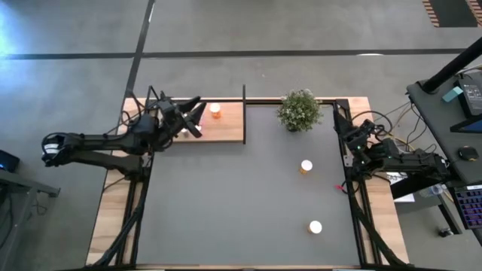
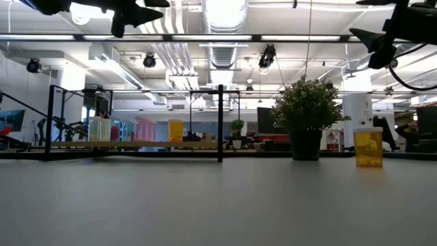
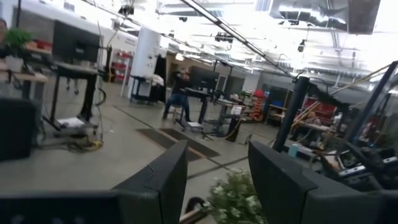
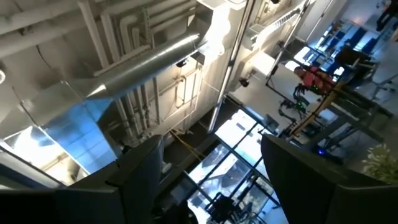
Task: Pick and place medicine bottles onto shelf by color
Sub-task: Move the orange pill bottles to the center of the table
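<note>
- Two bottles (image 1: 306, 166) (image 1: 315, 226) wait on the counter (image 1: 226, 203), well apart from the shelf (image 1: 226, 124).
- Left tool (image 1: 197, 111) hovers over shelf, spread, empty; right tool (image 1: 348, 135) parked, also spread.
- Best matching by colour beside the orange bottle (image 1: 215, 111).

Dark grey tabletop (image 1: 226, 203) with a light-wood shelf (image 1: 226, 129) in its far left corner, bearing an orange medicine bottle (image 1: 215, 111) and several more, partly hidden under the arm. Also on the tabletop: a potted plant (image 1: 299, 110) at the far edge and two white-capped orange bottles, one mid-right (image 1: 306, 166), one nearer (image 1: 315, 226)
</note>
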`<state>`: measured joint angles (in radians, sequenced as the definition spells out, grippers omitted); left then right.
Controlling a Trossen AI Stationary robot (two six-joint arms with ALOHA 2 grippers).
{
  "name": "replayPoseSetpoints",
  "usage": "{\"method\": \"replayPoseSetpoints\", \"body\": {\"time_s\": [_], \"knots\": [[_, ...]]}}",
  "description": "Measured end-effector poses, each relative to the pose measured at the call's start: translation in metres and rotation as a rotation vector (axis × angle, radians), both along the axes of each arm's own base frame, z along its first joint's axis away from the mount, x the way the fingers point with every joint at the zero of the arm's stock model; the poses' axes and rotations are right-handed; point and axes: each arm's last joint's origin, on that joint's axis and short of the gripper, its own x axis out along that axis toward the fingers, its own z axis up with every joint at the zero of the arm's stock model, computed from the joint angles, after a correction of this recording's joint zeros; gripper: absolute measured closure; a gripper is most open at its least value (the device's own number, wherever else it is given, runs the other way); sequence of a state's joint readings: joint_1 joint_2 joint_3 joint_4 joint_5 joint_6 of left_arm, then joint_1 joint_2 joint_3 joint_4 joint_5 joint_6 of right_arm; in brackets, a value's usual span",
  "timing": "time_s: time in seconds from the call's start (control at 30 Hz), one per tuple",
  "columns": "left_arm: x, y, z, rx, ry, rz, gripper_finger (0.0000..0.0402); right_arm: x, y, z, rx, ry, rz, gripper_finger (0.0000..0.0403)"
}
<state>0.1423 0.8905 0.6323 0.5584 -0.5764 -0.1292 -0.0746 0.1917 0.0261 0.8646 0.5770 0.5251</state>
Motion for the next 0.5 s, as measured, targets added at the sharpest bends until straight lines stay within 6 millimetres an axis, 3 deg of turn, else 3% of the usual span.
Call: {"method": "replayPoseSetpoints", "body": {"time_s": [0.27, 0.5], "knots": [[0.001, 0.0, 0.0, -0.033, -0.032, -0.022, 0.0248, 0.0, 0.002, 0.003, -0.052, -0.005, 0.058, 0.0142], [-0.002, -0.001, 0.003, -0.031, -0.044, -0.023, 0.0248, 0.0, 0.005, 0.034, -0.204, 0.038, 0.074, 0.0142]]}}
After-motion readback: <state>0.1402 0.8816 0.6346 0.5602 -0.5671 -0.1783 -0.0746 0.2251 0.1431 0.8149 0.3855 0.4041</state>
